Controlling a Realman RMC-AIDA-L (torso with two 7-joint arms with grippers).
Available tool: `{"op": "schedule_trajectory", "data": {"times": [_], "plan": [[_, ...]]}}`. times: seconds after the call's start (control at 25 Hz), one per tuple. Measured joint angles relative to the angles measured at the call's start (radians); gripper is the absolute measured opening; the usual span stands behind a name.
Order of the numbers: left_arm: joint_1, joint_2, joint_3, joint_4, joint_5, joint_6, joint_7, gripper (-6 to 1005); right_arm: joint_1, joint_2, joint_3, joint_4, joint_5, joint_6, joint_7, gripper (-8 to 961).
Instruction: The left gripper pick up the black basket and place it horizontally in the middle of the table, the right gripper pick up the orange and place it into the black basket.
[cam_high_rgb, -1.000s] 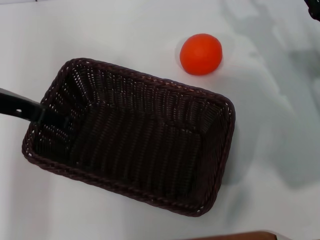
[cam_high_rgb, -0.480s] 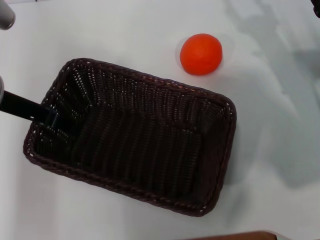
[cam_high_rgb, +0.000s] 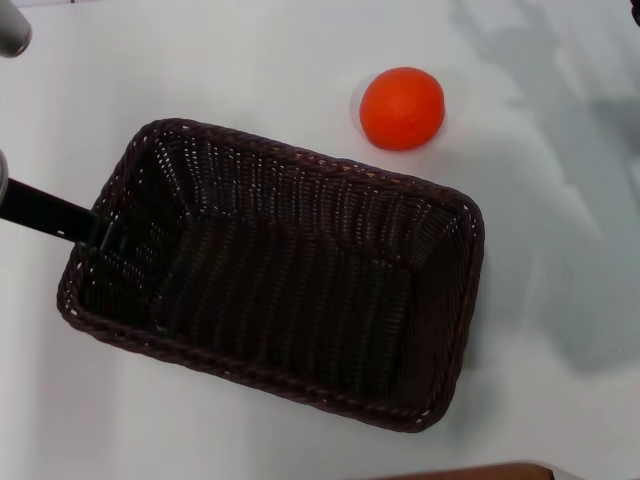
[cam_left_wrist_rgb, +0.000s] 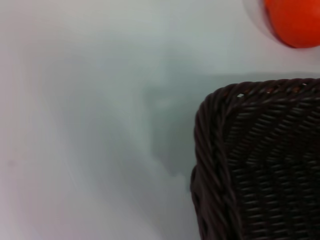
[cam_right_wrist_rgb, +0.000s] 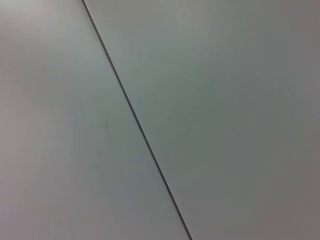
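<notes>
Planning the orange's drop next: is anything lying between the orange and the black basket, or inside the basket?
Nothing visible. The orange sits on bare table just beyond the black basket; only the left gripper finger reaches over the basket's left end.

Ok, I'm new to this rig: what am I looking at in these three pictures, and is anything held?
The head view looks down on a white table. A black basket lies slanted there, an orange beside it, outside. The black bar at the basket's left end is the left gripper; it reaches over the rim there, but whether it grips is unclear. The left wrist view shows a basket corner and the orange's edge. The right wrist view shows only bare surface with a thin seam; the right gripper is out of view.
</notes>
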Motion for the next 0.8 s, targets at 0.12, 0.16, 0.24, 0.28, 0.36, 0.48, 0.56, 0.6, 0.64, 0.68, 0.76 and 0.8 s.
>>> {"op": "schedule_trajectory", "data": {"times": [0.12,0.16,0.24,0.28,0.36,0.48,0.56,0.6,0.64,0.68,0.76,0.8], "plan": [[0.003,0.000,0.000,0.005,0.003,0.019,0.000,201,-0.005,0.003,0.005,0.000,0.000,0.009,0.003,940],[0.006,0.000,-0.005,0.006,0.001,0.028,-0.001,194,-0.007,0.003,0.006,0.001,0.000,0.011,0.007,940],[0.010,0.000,-0.022,0.006,-0.009,0.041,-0.004,181,-0.008,0.003,0.008,0.002,0.000,0.012,0.015,940],[0.010,0.000,-0.022,0.006,-0.009,0.041,-0.004,175,-0.008,0.003,0.011,0.003,0.000,0.012,0.017,940],[0.021,-0.003,-0.080,-0.007,-0.032,0.058,-0.040,162,-0.007,0.002,0.021,0.012,0.000,0.012,0.018,940],[0.039,-0.003,-0.133,-0.033,-0.052,0.061,-0.102,142,-0.001,0.000,0.022,0.018,-0.001,0.007,0.014,940],[0.058,-0.003,-0.152,-0.055,-0.062,0.062,-0.147,152,0.010,-0.004,0.022,0.024,-0.005,-0.005,0.010,940],[0.070,-0.003,-0.155,-0.071,-0.066,0.063,-0.175,157,0.016,-0.005,0.022,0.028,-0.006,-0.015,0.008,940],[0.085,-0.004,-0.152,-0.086,-0.071,0.063,-0.200,161,0.022,-0.007,0.022,0.031,-0.006,-0.025,0.008,940],[0.097,-0.005,-0.145,-0.100,-0.076,0.063,-0.224,166,0.026,-0.009,0.022,0.034,-0.006,-0.034,0.007,940],[0.126,-0.007,-0.125,-0.127,-0.093,0.068,-0.269,176,0.038,-0.014,0.019,0.045,-0.007,-0.056,0.006,940],[0.142,-0.008,-0.111,-0.141,-0.106,0.074,-0.292,181,0.043,-0.016,0.016,0.048,-0.007,-0.066,0.006,940]]}}
